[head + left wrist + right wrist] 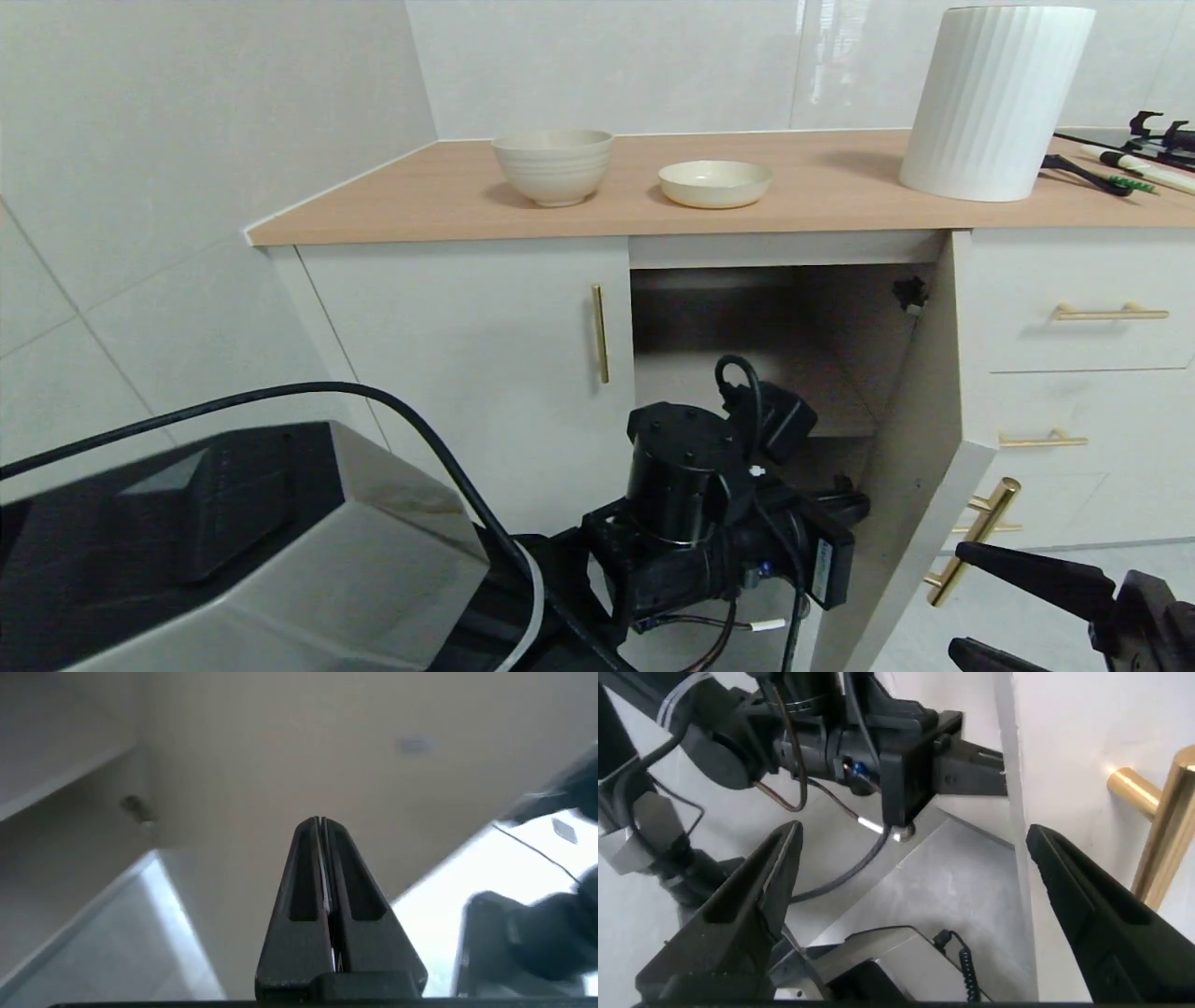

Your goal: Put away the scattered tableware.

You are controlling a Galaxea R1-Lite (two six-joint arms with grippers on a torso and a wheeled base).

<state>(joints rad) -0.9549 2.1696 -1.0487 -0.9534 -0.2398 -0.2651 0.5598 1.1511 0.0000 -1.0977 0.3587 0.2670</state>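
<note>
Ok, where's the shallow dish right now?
In the head view the shallow dish sits on the wooden countertop, just right of the deeper bowl and left of the white ribbed container, above the open cabinet.

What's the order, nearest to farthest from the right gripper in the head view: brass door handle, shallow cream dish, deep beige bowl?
1. Brass door handle, beside the right gripper.
2. Shallow cream dish, on the counter.
3. Deep beige bowl, farther left.

Matt, glossy and metallic surfaces
The countertop (822, 201) is seen as matt wood-grain material; the bowl (553, 165) looks matt and ribbed, the dish (714, 183) smoother with a slight sheen. The wall tiles (653, 56) are glossy, the canister (994, 103) matt and fluted, the door handle (600, 333) brass-toned metal.
</note>
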